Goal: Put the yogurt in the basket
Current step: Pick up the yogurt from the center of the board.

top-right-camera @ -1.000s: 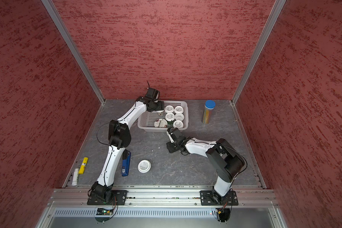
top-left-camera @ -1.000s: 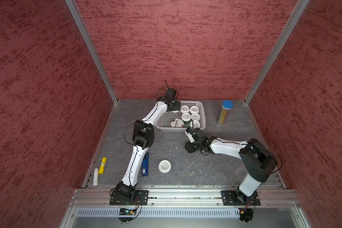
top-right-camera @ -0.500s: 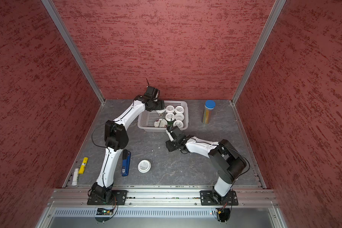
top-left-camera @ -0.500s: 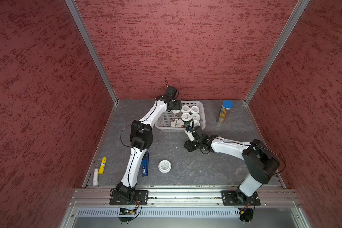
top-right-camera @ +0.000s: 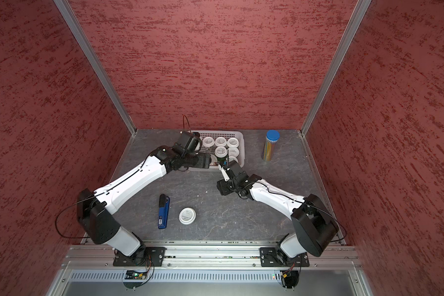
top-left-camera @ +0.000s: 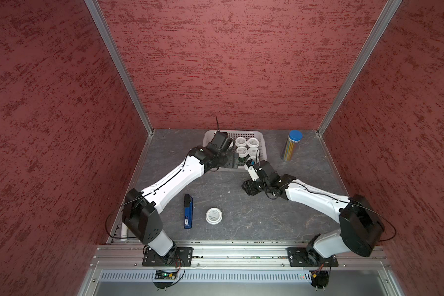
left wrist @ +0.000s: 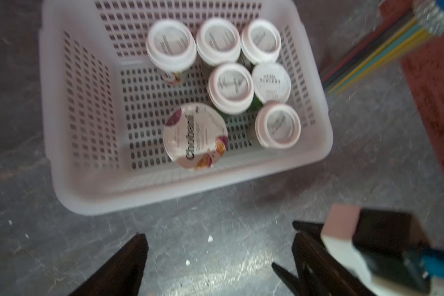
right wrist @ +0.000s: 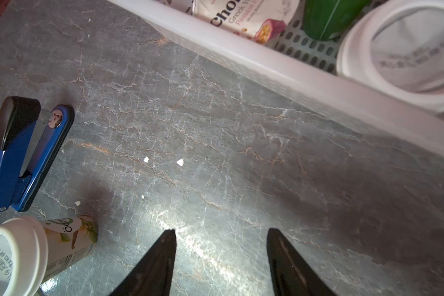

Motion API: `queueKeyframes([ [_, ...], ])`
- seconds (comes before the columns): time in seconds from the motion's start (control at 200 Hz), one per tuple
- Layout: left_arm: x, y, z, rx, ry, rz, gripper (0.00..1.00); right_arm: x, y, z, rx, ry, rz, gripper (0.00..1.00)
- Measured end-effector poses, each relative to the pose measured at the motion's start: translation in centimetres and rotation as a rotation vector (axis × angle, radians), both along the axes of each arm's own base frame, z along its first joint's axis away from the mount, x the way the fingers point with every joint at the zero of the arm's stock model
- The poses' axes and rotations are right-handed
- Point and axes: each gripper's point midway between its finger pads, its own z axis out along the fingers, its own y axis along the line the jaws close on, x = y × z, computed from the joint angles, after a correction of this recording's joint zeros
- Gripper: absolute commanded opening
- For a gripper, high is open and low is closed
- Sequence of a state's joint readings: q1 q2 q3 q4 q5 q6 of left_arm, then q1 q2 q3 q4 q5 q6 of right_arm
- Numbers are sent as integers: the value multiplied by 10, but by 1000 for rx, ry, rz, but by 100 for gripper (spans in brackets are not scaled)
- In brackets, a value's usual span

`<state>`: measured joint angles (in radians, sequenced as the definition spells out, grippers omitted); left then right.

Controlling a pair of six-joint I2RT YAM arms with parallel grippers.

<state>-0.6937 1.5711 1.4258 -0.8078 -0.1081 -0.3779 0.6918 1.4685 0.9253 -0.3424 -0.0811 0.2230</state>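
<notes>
Yogurt (left wrist: 230,88): seven cups now stand in the basket (left wrist: 62,184); one cup (top-left-camera: 213,216) remains on the surface (top-left-camera: 254,217). Our left jaws have just widened and backed out empty. Right jaws hang parted, empty, beside the basket. We judge one fetch left.

Pale perforated basket (left wrist: 149,189) holds seven white-lidded yogurt cups (left wrist: 230,87) — an eighth cup (top-left-camera: 213,216) stands well outside it

We see a matt, perforated plastic basket (left wrist: 164,189), smooth white plastic lids on the yogurt (left wrist: 230,87), a veined, stone-look table (right wrist: 215,153) with a soft sheen, a glossy blue stapler (right wrist: 18,159), rough red walls (top-left-camera: 228,64)
</notes>
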Motion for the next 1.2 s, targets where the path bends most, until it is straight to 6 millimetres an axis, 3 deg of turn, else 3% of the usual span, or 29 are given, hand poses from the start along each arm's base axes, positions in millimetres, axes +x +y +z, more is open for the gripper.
queueKeyframes([
  [0.12, -56, -6, -39, 93, 108, -59, 100, -8, -10, 0, -1, 8, -28, 62],
  [0.24, -98, -4, -55, 151, 172, -89, 100, -9, -11, 3, 4, 8, -35, 62],
  [0.501, -148, 16, -71, 197, 271, -13, 100, -10, -10, 0, -2, 13, -30, 62],
  [0.646, -163, 32, -87, 238, 333, 57, 99, -10, -10, -9, -17, 30, -30, 62],
  [0.866, -169, 45, -97, 242, 378, 141, 83, -9, -9, -24, -42, 58, -30, 62],
  [1.202, -172, 56, -100, 226, 415, 220, 83, -10, -10, -32, -58, 72, -27, 62],
])
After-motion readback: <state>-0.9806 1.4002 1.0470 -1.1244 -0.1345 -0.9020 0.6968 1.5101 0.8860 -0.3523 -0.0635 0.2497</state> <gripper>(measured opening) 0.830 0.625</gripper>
